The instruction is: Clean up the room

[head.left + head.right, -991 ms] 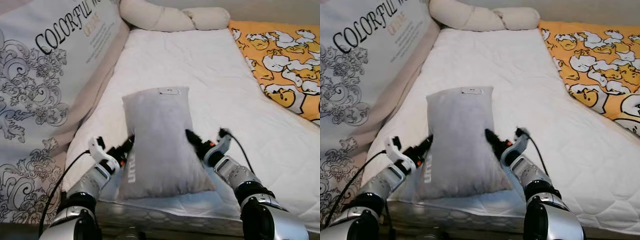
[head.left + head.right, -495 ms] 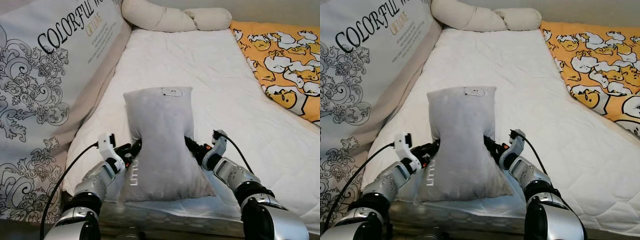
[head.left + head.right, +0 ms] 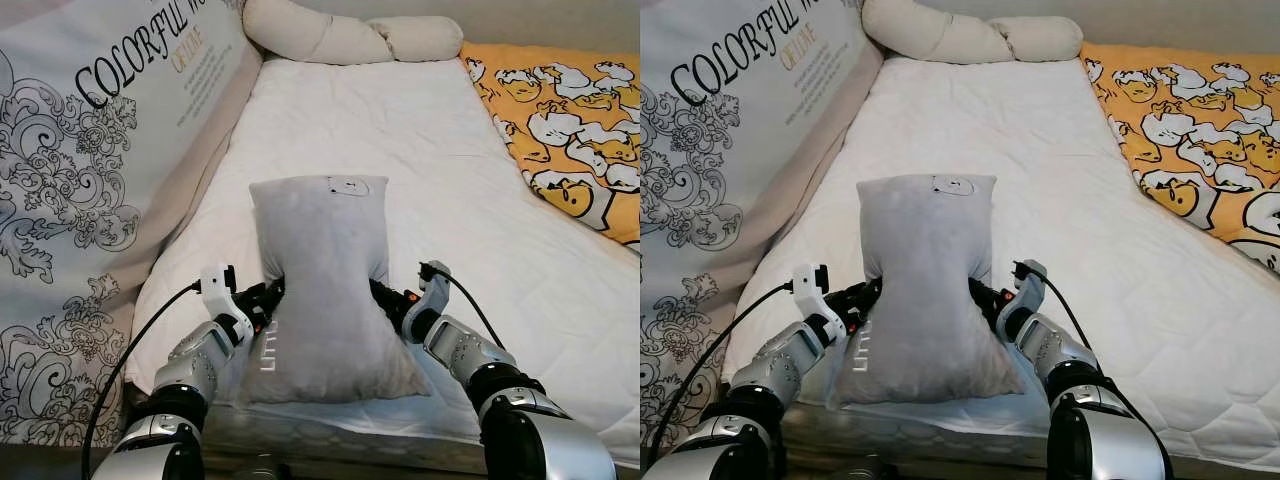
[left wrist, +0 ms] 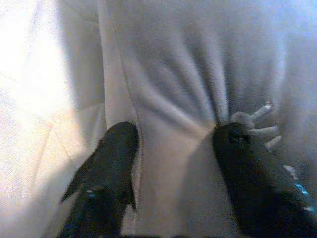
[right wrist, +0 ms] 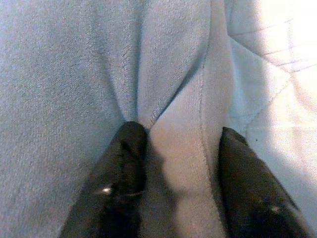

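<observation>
A grey pillow (image 3: 320, 290) with a small white tag near its top lies at the near edge of the white mattress (image 3: 400, 130). It is pinched in at the waist. My left gripper (image 3: 272, 293) presses into its left side and my right gripper (image 3: 378, 292) into its right side. In the left wrist view, the left gripper (image 4: 176, 144) has a fold of the pillow's edge (image 4: 173, 99) between its black fingers. The right gripper (image 5: 183, 139) holds the pillow's seam (image 5: 193, 99) the same way.
A large cushion (image 3: 90, 150) printed with grey swirls and lettering stands along the mattress's left side. A cream bolster (image 3: 340, 35) lies at the far end. A yellow duck-print blanket (image 3: 575, 120) covers the right side.
Both grippers have pushed in from the sides and closed on the pillow's edges. The pillow now shows a narrow waist.
</observation>
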You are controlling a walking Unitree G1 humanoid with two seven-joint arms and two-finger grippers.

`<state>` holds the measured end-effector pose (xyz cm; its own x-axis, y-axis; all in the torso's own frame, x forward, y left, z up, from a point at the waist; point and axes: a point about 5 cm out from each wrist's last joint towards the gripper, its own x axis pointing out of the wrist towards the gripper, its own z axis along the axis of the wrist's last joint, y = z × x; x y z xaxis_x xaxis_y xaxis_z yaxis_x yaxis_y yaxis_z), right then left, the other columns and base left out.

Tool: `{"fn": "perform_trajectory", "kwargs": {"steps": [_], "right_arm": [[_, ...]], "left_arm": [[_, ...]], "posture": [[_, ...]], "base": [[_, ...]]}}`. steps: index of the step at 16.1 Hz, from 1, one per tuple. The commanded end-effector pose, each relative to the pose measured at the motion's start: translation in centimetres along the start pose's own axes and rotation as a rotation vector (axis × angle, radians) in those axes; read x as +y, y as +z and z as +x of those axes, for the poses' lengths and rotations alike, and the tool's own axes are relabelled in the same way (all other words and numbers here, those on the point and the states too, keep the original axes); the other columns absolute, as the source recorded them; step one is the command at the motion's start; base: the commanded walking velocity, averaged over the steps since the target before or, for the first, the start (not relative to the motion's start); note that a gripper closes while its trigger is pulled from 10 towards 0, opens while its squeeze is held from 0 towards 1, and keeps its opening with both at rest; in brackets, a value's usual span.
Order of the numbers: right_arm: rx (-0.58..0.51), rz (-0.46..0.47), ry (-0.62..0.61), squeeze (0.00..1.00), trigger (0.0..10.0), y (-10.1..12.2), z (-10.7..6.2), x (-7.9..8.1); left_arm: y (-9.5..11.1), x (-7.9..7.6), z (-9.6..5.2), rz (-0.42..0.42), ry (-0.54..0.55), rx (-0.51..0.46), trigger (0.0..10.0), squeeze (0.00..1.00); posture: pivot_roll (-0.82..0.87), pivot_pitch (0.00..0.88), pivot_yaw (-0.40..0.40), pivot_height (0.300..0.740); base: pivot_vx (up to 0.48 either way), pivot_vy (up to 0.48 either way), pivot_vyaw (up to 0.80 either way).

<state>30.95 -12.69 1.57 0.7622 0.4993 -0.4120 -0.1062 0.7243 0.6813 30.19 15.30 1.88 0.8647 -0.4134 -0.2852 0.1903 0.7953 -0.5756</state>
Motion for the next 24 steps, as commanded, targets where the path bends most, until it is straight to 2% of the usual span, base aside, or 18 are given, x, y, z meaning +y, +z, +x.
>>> {"fn": "perform_trajectory", "kwargs": {"steps": [1, 2, 3, 4, 5, 6, 7, 10, 11, 12, 13, 14, 15, 16, 18, 20, 24], "right_arm": [[0.059, -0.012, 0.013, 0.0, 0.0, -1.1, 0.4, 0.7], [0.047, -0.001, 0.02, 0.0, 0.0, -1.0, 0.5, 0.8], [0.048, 0.005, 0.021, 0.0, 0.0, -1.0, 0.5, 0.8], [0.029, 0.027, 0.007, 0.0, 0.0, -0.9, 0.5, 0.8], [0.018, 0.012, 0.002, 0.0, 0.0, -0.7, 0.6, 0.8], [0.013, 0.003, -0.002, 0.0, 0.0, -0.6, 0.6, 0.9], [0.008, -0.058, -0.018, 0.0, 0.0, -0.4, 0.7, 0.9], [0.006, -0.032, -0.075, 0.0, 0.0, -0.3, 0.7, 0.7], [0.006, -0.034, -0.075, 0.0, 0.0, -0.3, 0.7, 0.7], [-0.001, -0.034, -0.051, 0.0, 0.0, -0.3, 0.8, 0.9], [-0.01, -0.032, -0.036, 0.0, 0.0, -0.2, 0.8, 1.0], [-0.012, -0.031, -0.03, 0.0, 0.0, -0.1, 0.8, 1.0], [-0.061, -0.075, -0.016, 0.0, 0.0, 0.4, 0.8, 1.3], [-0.149, -0.17, 0.006, 0.0, 0.0, 1.3, 0.8, 1.9], [-0.199, -0.172, 0.027, 0.0, 0.0, 2.1, 0.7, 2.3], [-0.229, -0.218, 0.028, 0.0, 0.0, 2.8, 0.4, 2.4], [-0.367, -0.246, 0.028, 0.0, 0.0, 4.6, -0.3, 2.9]], "left_arm": [[-0.4, -0.4, 0.4, -0.016, 0.006, 0.016, 0.0, 0.03], [-0.3, -0.4, 0.4, -0.015, 0.009, 0.004, 0.0, 0.05], [-0.3, -0.4, 0.3, -0.018, 0.014, 0.005, 0.0, 0.16], [-0.3, -0.3, 0.3, -0.02, 0.014, 0.004, 0.4, 0.41], [-0.3, -0.3, 0.3, -0.014, 0.014, -0.001, 1.5, 0.58], [-0.2, -0.3, 0.3, -0.013, 0.015, -0.004, 1.5, 0.58], [0.1, -0.3, 0.3, 0.011, 0.02, -0.045, 3.4, 0.53], [0.2, -0.3, 0.2, 0.059, 0.032, -0.058, 2.3, 0.49], [0.2, -0.3, 0.2, 0.049, 0.028, -0.053, 2.0, 0.37], [0.1, -0.4, 0.3, 0.029, 0.021, -0.046, 0.9, 0.15], [0.0, -0.4, 0.3, 0.02, 0.023, -0.037, 0.0, 0.0], [-0.1, -0.4, 0.3, 0.017, 0.022, -0.036, 0.0, 0.0], [0.0, -0.5, 0.3, 0.029, 0.015, -0.036, 0.0, 0.0], [0.4, -1.0, 0.5, 0.087, -0.021, -0.034, 0.0, 0.0], [1.1, -1.9, 0.6, 0.216, -0.069, -0.05, 0.0, 0.0], [2.2, -3.0, 0.7, 0.337, -0.111, -0.085, 0.0, 0.0], [6.3, -6.2, 0.9, 0.336, -0.179, -0.28, 0.0, 0.0]], "posture": [[0.07, 0.0, 0.023, 0.74], [0.07, 0.0, 0.023, 0.74], [0.08, 0.0, 0.023, 0.74], [0.08, 0.0, 0.023, 0.74], [0.08, 0.0, 0.022, 0.74], [0.08, 0.0, 0.022, 0.74], [0.08, 0.0, 0.023, 0.74], [0.08, 0.0, 0.024, 0.74], [0.08, 0.0, 0.024, 0.74], [0.08, 0.0, 0.024, 0.74], [0.08, 0.0, 0.025, 0.74], [0.08, 0.0, 0.025, 0.74], [0.08, 0.0, 0.025, 0.74], [0.07, 0.0, 0.026, 0.74], [0.07, 0.0, 0.026, 0.74], [0.07, 0.0, 0.028, 0.74], [0.07, 0.0, 0.031, 0.74]], "base": [[0.0, 0.0, 0.0], [0.0, 0.0, 0.0], [0.0, 0.0, 0.0], [0.0, 0.0, 0.0], [0.0, 0.0, 0.0], [0.0, 0.0, 0.0], [0.0, 0.0, 0.0], [0.0, 0.0, 0.0], [0.0, 0.0, 0.0], [0.0, 0.0, 0.0], [0.0, 0.0, 0.0], [0.0, 0.0, 0.0], [0.0, 0.0, 0.0], [0.0, 0.0, 0.0], [0.0, 0.0, 0.0], [0.0, 0.0, 0.0], [0.0, 0.0, 0.0]]}}
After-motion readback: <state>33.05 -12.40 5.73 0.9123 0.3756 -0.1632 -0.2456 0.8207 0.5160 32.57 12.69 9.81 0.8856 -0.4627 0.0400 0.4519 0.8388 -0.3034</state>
